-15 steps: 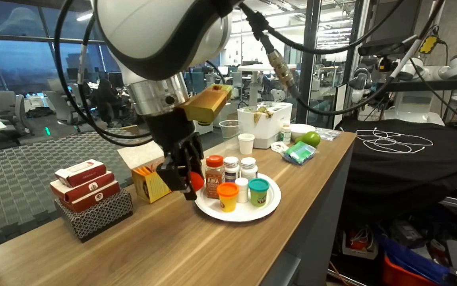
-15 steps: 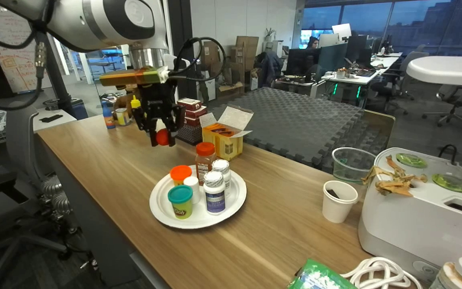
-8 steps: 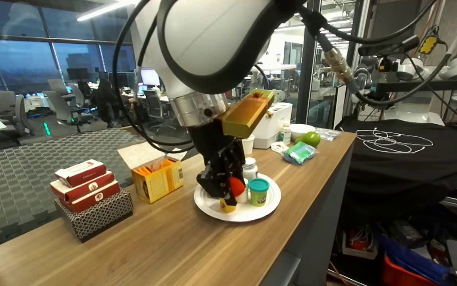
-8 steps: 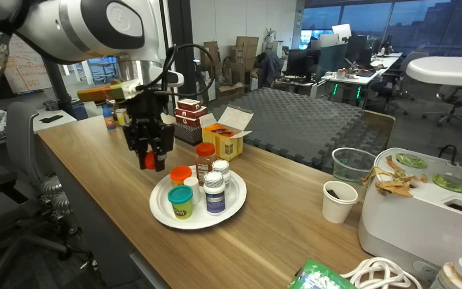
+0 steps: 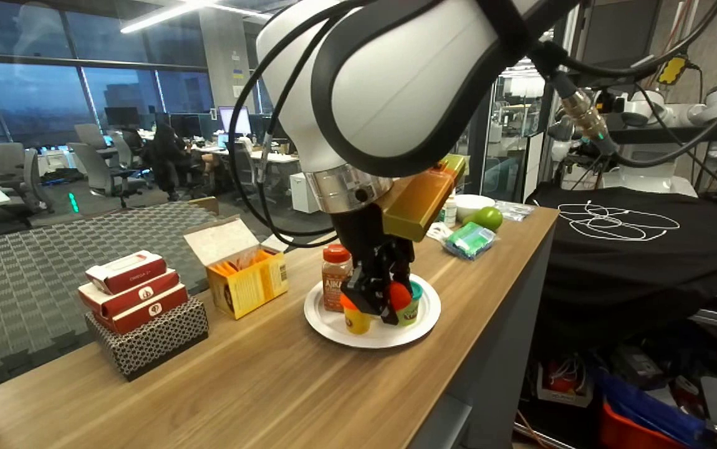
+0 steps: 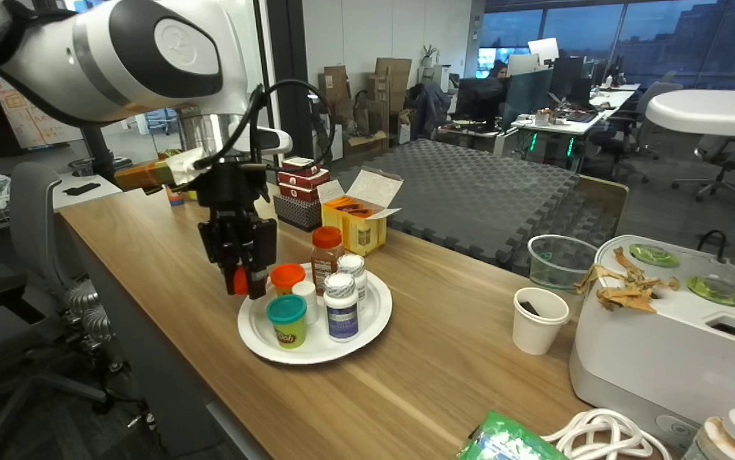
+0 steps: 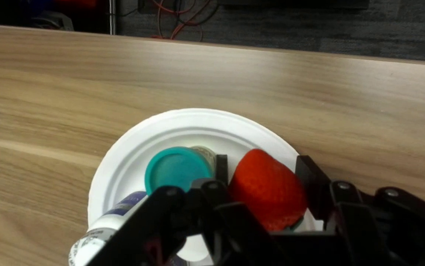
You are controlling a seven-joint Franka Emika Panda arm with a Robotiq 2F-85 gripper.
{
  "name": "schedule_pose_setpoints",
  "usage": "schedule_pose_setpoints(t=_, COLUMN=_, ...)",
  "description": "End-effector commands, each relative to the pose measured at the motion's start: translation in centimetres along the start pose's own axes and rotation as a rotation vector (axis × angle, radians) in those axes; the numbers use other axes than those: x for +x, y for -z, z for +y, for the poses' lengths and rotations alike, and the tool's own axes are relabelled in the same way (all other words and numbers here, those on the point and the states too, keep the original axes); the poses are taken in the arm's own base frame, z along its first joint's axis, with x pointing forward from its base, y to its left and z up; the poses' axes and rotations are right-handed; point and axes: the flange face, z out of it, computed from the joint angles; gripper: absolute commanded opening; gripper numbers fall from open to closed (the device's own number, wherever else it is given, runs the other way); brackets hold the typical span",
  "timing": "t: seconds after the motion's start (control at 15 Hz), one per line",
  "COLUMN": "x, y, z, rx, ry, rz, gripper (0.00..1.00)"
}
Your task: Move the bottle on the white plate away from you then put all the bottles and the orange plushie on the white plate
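Between the jaws of the black two-finger gripper (image 7: 266, 176) sits the small, rounded, orange-red soft plushie (image 7: 269, 195). The jaws grip the plushie from opposite sides. The gripper points downward and holds the plushie near the rim of the round, flat, plain white plate (image 7: 197, 117); whether the plushie touches the plate cannot be told. Just beside one jaw, the squat green tub with a teal lid (image 6: 289, 329) stands upright on the plate; contact between jaw and tub cannot be determined. The short yellow tub with an orange lid (image 5: 357, 319) stands upright near the gripper, also on the plate. Next outward, the small, plain white cylindrical bottle (image 6: 305, 298) stands between the two tubs and the white bottle with a purple label (image 6: 342, 310); just beside the latter is the second white bottle (image 6: 361, 281). The tall reddish-brown bottle with a red cap (image 6: 327, 255) stands next to the second white bottle. All six containers are upright. The plate rests on the brown wood-grain tabletop (image 5: 259, 380). Farther out, the yellow cardboard box (image 5: 255, 287) has its flaps raised and contains orange packets (image 5: 226, 269). Near it, three stacked red-and-white cartons (image 5: 137, 293) rest on the dark patterned box (image 5: 149, 340). Toward the opposite end of the tabletop, the white paper cup (image 6: 539, 326) and the clear plastic tub (image 6: 559, 271) stand near the white appliance (image 6: 674, 358) marked FEED. The green packet (image 5: 471, 240) lies near the appliance.
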Motion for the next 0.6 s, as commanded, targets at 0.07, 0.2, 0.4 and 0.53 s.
schedule_pose_setpoints(t=0.07, x=0.16, y=0.53, z=-0.76, rx=-0.066, ry=0.002, rz=0.064, gripper=0.24)
schedule_pose_setpoints(t=0.2, x=0.02, y=0.32, z=-0.98, rx=-0.106, ry=0.019, rz=0.060, gripper=0.24)
schedule_pose_setpoints(t=0.4, x=-0.16, y=-0.09, z=-1.33, rx=-0.151, ry=0.041, rz=0.057, gripper=0.24)
schedule_pose_setpoints(t=0.53, x=-0.16, y=-0.39, z=-1.60, rx=-0.168, ry=0.058, rz=0.055, gripper=0.24)
